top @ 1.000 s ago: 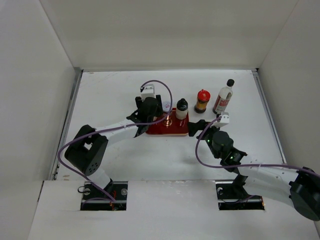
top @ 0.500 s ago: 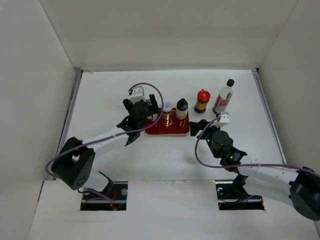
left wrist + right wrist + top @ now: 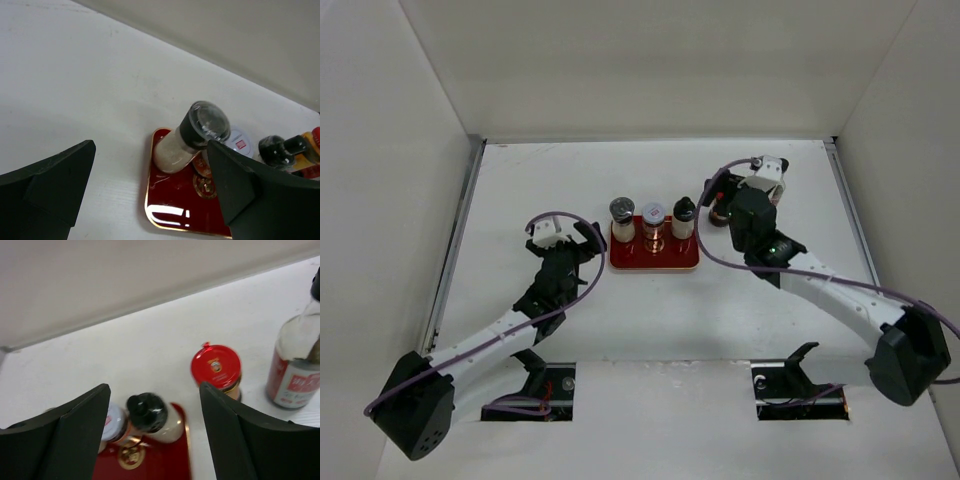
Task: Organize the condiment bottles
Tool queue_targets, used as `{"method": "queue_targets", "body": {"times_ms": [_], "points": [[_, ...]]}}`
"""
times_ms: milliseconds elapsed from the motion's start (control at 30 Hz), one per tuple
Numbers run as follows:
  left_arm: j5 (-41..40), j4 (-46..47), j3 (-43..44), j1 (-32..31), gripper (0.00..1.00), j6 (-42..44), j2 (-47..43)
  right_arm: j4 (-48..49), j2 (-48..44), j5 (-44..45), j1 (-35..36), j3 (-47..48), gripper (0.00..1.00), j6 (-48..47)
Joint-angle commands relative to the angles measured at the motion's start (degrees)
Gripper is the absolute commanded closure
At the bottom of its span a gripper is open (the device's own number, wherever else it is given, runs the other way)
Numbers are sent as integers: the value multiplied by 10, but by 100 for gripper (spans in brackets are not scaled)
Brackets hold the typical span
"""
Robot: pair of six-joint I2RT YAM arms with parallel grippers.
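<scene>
Top view: the red tray (image 3: 660, 263) sits mid-frame on the table (image 3: 540, 180). It carries the grey-lidded shaker (image 3: 621, 211), the white-lidded shaker (image 3: 653, 214) and the white black-capped bottle (image 3: 683, 214) in a row. The left pincer (image 3: 582, 236) has drawn back to the lower left, leaving the grey-lidded shaker behind. The right pincer (image 3: 716, 196) has swung up to the upper right.

Left wrist view: fingers spread wide, nothing between them; the shaker stands at the tray's left end.

Right wrist view: jaws likewise agape and empty. The red-capped bottle (image 3: 216, 369) stands on the table just right of the tray, with the tall clear bottle (image 3: 296, 367) at the right edge. Both look like rigid, smooth, breakable glass and fairly light. The body below the cap seems the surest hold.
</scene>
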Motion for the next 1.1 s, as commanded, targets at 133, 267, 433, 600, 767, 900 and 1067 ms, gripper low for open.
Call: {"method": "queue_targets", "body": {"times_ms": [133, 267, 433, 600, 767, 900, 1067], "points": [[7, 38, -58, 11, 4, -45, -52, -117, 101, 20, -49, 87, 8, -38], [15, 43, -61, -2, 4, -45, -53, -129, 148, 37, -58, 119, 5, -39], [16, 46, -63, -2, 4, -47, -49, -128, 188, 49, -71, 140, 3, -39], [16, 56, -65, -1, 4, -48, -34, -121, 223, 39, -88, 148, 0, -37], [12, 67, -68, 1, 4, -48, -23, -90, 261, 16, -98, 156, 0, -37], [11, 76, -69, 5, 4, -48, -11, -55, 290, -9, -110, 167, 6, -34], [6, 81, -69, 9, 4, -46, 7, 3, 283, -14, -108, 149, 38, -39]]}}
